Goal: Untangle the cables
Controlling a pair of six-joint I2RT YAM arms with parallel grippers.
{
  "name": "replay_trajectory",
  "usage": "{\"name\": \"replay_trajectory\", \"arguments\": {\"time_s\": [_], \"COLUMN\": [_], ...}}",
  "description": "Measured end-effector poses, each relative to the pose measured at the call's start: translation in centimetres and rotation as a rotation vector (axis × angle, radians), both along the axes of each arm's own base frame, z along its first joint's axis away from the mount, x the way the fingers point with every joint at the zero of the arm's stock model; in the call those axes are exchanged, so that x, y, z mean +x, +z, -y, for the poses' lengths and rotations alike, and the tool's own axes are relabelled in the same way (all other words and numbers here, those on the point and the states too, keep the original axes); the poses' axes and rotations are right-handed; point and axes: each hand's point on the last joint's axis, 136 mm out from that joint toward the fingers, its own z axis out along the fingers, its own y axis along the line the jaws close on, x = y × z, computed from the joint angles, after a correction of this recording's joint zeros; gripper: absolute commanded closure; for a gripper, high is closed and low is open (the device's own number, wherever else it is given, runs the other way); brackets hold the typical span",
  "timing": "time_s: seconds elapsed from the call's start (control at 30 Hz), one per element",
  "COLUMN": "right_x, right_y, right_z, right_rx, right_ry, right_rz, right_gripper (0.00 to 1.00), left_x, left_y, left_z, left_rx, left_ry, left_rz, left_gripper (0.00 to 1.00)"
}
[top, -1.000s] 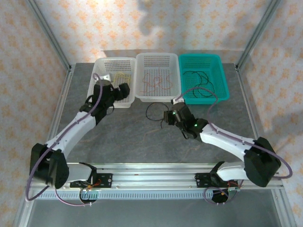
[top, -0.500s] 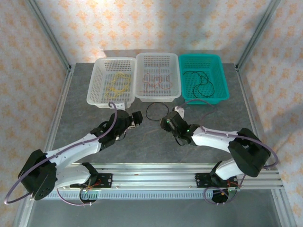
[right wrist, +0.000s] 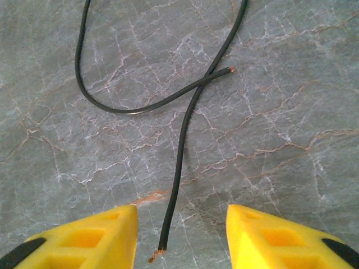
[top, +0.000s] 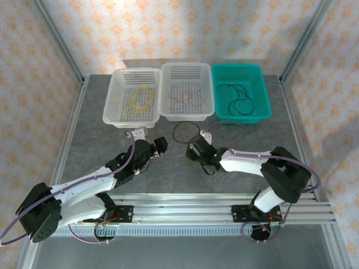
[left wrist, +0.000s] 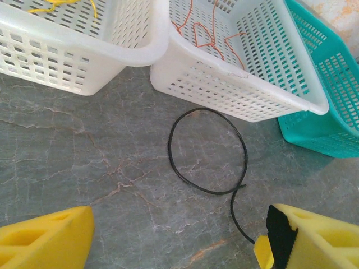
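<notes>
A grey marbled table (top: 101,145) under patterned wallpaper. Nearest, the right gripper (right wrist: 179,218) hovers with its fingers parted and nothing held; the loose end of a black cable (right wrist: 182,140) lies on the stone between them. The left gripper (left wrist: 179,224) is spread wide and empty too, facing that cable, which loops just in front of the middle white basket (left wrist: 241,105). Best to sink straight down, pinch the single tail short of where the strand crosses itself, then lift slowly toward the teal basket (top: 247,120), where other black cables (top: 235,96) lie
</notes>
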Motion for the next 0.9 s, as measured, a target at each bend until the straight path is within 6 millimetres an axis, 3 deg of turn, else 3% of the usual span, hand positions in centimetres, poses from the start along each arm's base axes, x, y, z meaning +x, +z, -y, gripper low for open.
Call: {"name": "replay_trajectory", "arguments": {"time_s": [0.4,0.63,0.9], "right_x": [-0.3,-0.5,-0.8], "right_y": [0.0,4.5,11.9], "right_z": [-0.2,0.4,2.8], "right_rx": [0.005,0.085,0.087], "right_ry": [0.008,0.024,0.064], "right_rz": [-0.014,0.1,0.325], "right_gripper": [0.96,1.0,1.0], "left_x": [0.1,1.0,3.2], "left_y": [0.1,0.4,1.6], "left_z": [-0.3,0.5,3.5], "left_rx": [0.02,0.057,0.066], "left_ry": [0.01,-0.013,-0.08], "left_rz": [0.011,0.022,0.044], "left_gripper": [0.19,0.19,0.19]}}
